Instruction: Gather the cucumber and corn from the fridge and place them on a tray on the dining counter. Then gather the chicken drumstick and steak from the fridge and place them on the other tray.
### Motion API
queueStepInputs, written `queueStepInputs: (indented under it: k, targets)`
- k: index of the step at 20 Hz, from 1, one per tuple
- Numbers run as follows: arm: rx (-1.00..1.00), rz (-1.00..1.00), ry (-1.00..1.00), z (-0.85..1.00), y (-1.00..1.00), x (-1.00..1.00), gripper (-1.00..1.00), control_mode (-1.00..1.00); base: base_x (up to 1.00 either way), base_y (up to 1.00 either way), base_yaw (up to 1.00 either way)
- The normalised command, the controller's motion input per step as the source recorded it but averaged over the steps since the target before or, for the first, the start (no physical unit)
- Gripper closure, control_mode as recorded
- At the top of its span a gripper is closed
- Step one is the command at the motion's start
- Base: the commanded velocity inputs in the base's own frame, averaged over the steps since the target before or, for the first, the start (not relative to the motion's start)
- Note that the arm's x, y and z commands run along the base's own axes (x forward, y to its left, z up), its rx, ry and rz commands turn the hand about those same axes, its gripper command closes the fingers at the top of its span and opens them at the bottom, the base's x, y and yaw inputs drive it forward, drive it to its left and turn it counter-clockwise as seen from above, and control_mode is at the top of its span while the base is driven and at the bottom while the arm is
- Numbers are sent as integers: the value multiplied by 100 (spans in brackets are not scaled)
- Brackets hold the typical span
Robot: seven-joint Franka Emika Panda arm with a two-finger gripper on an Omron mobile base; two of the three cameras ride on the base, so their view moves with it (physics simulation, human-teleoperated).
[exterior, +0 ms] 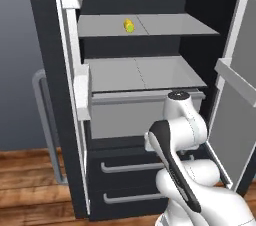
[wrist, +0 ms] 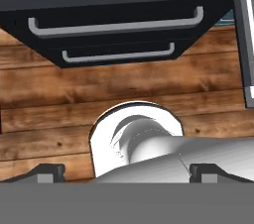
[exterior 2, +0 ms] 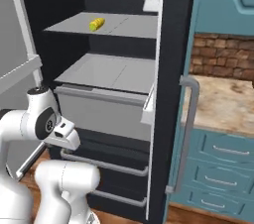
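Fridge (exterior: 50,70) doors open, giving access. Corn (exterior: 129,25) lies mid-way along top shelf (exterior: 170,25), nearer its front edge. Gripper (wrist: 127,172) spread wide, empty, aimed down at drawers (wrist: 116,20); the reach has not begun.

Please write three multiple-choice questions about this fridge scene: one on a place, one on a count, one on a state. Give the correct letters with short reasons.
1. Where does the corn lie?
A. on the upper shelf of the fridge
B. on the wooden floor
C. in the top drawer

2. How many drawers with horizontal handles show at the bottom of the fridge?
A. one
B. two
C. four

3. What is the state of the fridge doors?
A. both closed
B. one open, one closed
C. both swung open

Answers:
1. A, the yellow cob rests on the highest grey shelf in both base views.
2. B, two silver bar handles sit one above the other in the hand view.
3. C, a door stands open on each side and the shelves are exposed.
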Motion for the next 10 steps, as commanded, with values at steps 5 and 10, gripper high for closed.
queueStepInputs:
  k: [5,10]
  targets:
    - [0,0,0,0,0,0,-100,100,60,27,-27]
    - [0,0,0,0,0,0,-100,100,37,32,-12]
